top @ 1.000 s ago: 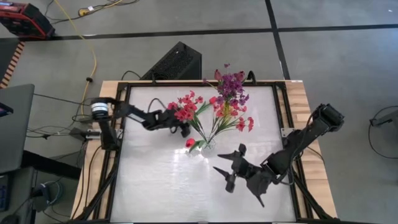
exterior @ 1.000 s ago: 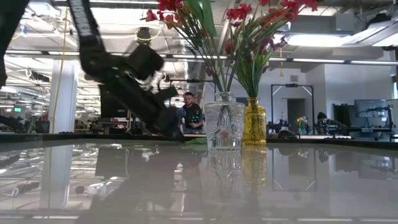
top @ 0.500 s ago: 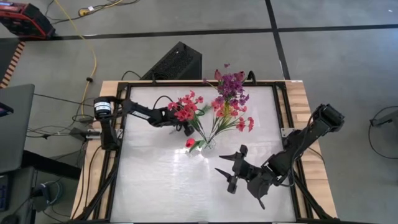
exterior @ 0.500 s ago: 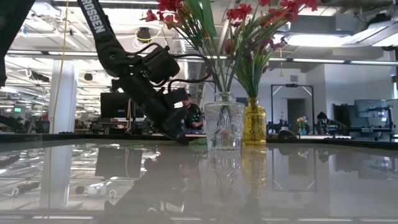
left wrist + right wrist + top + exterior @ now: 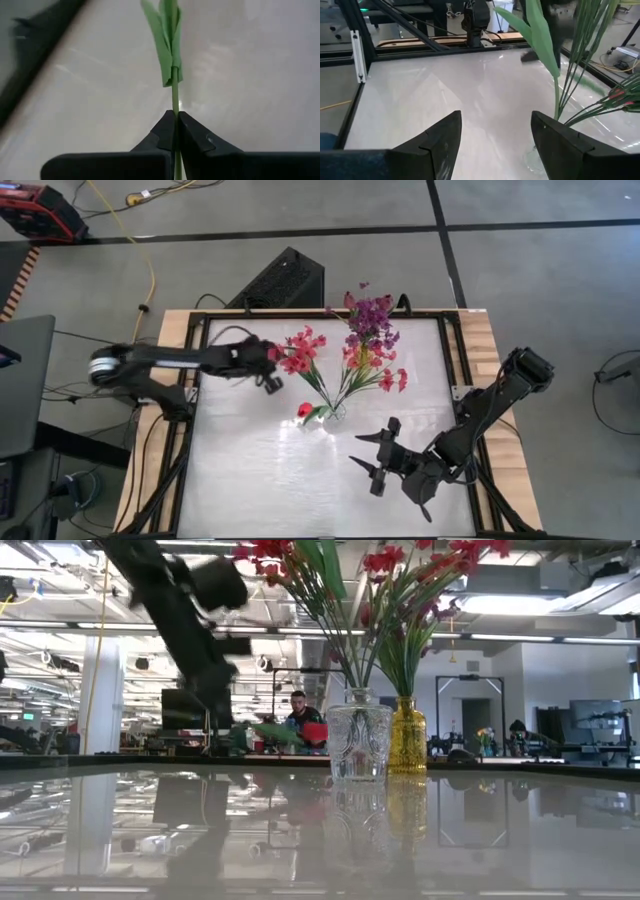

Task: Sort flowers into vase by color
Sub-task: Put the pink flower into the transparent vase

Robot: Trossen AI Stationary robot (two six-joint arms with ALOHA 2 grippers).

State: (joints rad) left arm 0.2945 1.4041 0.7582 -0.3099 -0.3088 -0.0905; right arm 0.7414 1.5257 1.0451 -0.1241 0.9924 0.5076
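Note:
My left gripper (image 5: 270,382) hangs over the table's far left part, shut on a red tulip's thin green stalk (image 5: 174,107). The stalk's leaves (image 5: 268,732) and red bud (image 5: 315,730) reach toward the clear glass vase (image 5: 360,735). That vase holds red sprays (image 5: 300,350). Behind it an amber vase (image 5: 408,735) carries purple clusters (image 5: 370,315). My right gripper (image 5: 372,463) waits open, well above the table's near right part, with nothing between its fingers (image 5: 445,137). My left gripper pinches the tulip's bare stalk (image 5: 174,107) between its two fingers, just below the leaves (image 5: 167,45). The fingers come from above, slanting down, and lie across the stalk. The flower sticks out about level toward the clear vase, its bud (image 5: 315,730) above the tabletop.
Both vases stand close together at the table's middle, their stems fanning wide overhead. The white tabletop (image 5: 250,470) lies bare to the near left. A black frame rail (image 5: 190,430) runs along the table's edges. People sit in the room beyond the far edge.
My left gripper has shut on the tulip's stalk, then risen and drawn back toward the table's left edge. In the low view the flower has come up level, and its bud now shows left of the clear vase.

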